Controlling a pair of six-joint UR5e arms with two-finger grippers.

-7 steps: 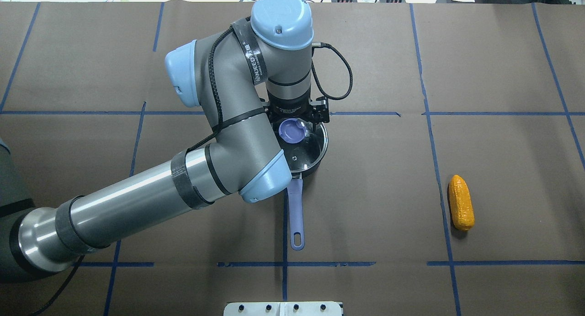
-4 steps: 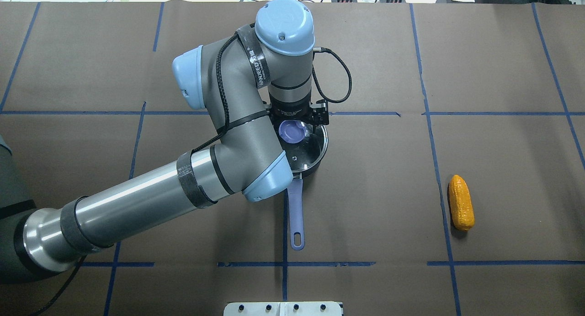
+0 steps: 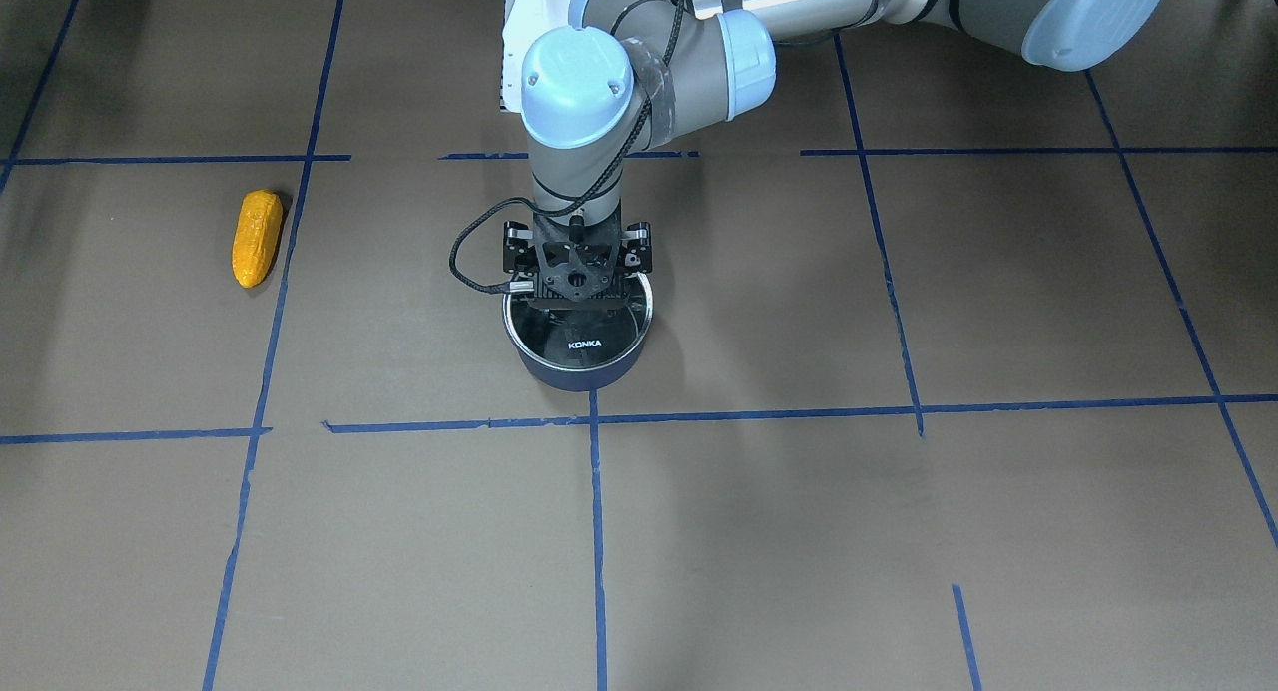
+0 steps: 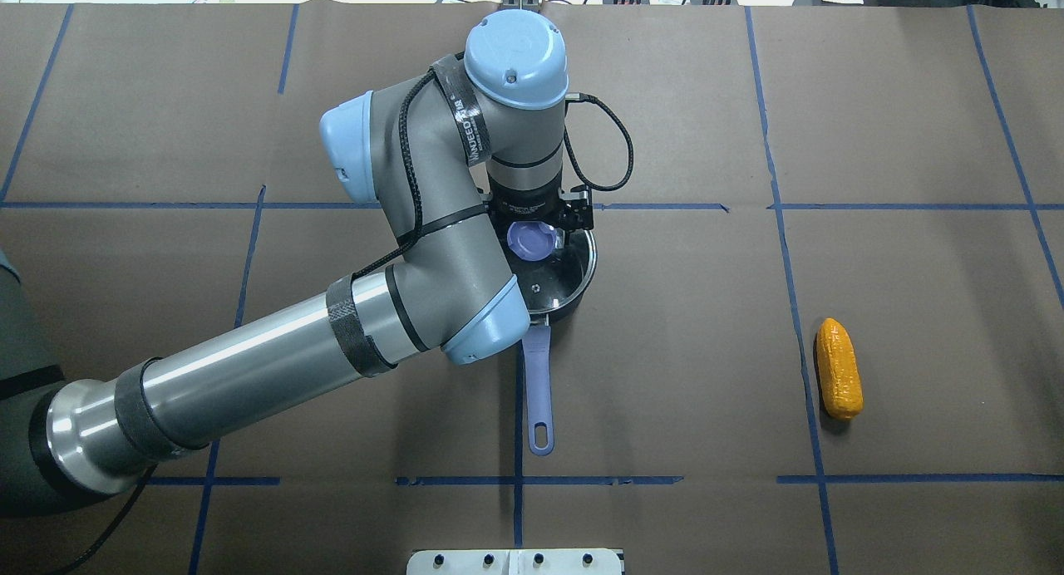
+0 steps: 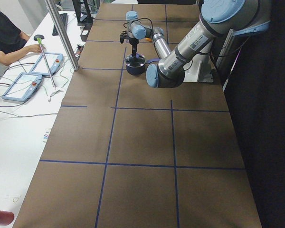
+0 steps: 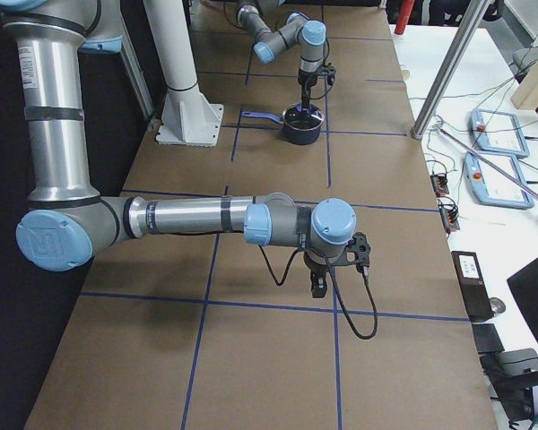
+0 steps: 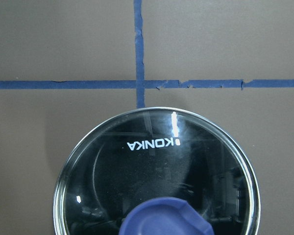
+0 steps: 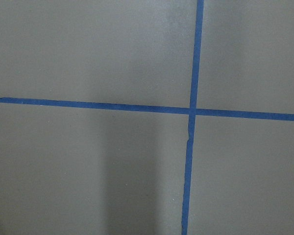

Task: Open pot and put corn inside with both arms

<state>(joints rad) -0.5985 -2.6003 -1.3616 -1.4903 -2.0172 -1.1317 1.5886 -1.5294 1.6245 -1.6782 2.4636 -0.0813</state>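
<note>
Left claw (image 4: 539, 224) above pot (image 3: 579, 373) lid knob (image 4: 531, 241), grip unclear, right claw (image 6: 318, 288) over bare table

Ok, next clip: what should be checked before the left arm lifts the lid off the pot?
1. Lid seated on pot: ok.
2. Left pincer above the lid's knob: ok.
3. Left pincer shut on the knob: cannot tell, gap between fingers not visible.
4. Corn lying free on the table, apart from the pot: ok.
5. Right pincer over the corn: not ok, its wrist camera shows only blue tape.
6. Right pincer open: cannot tell.
</note>
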